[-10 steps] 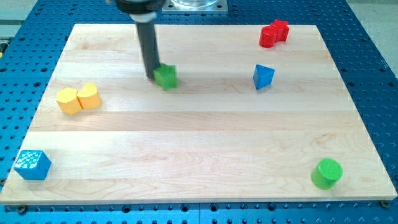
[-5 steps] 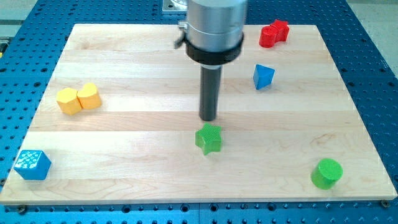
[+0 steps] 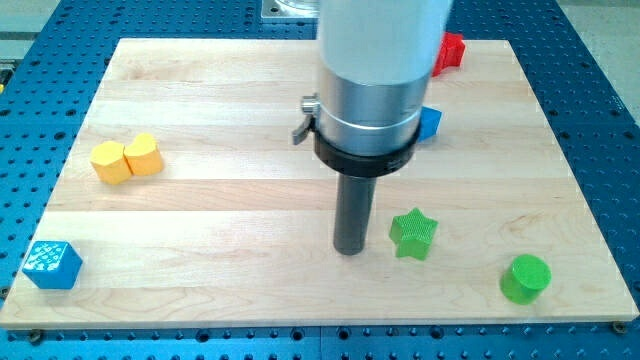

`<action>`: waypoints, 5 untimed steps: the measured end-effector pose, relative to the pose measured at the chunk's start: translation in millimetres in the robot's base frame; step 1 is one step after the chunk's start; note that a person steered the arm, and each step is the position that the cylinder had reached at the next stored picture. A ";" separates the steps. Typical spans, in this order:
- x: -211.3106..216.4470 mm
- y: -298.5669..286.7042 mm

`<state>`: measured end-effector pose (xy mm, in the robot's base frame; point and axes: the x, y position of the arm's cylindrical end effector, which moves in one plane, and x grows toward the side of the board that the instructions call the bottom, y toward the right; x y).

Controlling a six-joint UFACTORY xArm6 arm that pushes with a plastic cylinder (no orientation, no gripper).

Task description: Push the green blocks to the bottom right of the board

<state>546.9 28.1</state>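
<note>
A green star block (image 3: 413, 233) lies on the wooden board (image 3: 200, 220), right of centre toward the view's bottom. A green cylinder (image 3: 525, 278) stands near the board's bottom right corner. My tip (image 3: 349, 250) rests on the board just left of the green star, with a small gap between them. The arm's large body hides the board's upper middle.
Two yellow blocks (image 3: 126, 158) sit together at the left. A blue cube (image 3: 52, 264) is at the bottom left corner. A blue block (image 3: 429, 123) and a red block (image 3: 450, 50) are partly hidden behind the arm at the upper right.
The green star has slid from the upper middle down and to the right across the board. My tip has followed it down and now stands to its left.
</note>
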 end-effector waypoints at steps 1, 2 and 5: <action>0.3 22.1; -11.4 65.5; -8.0 129.6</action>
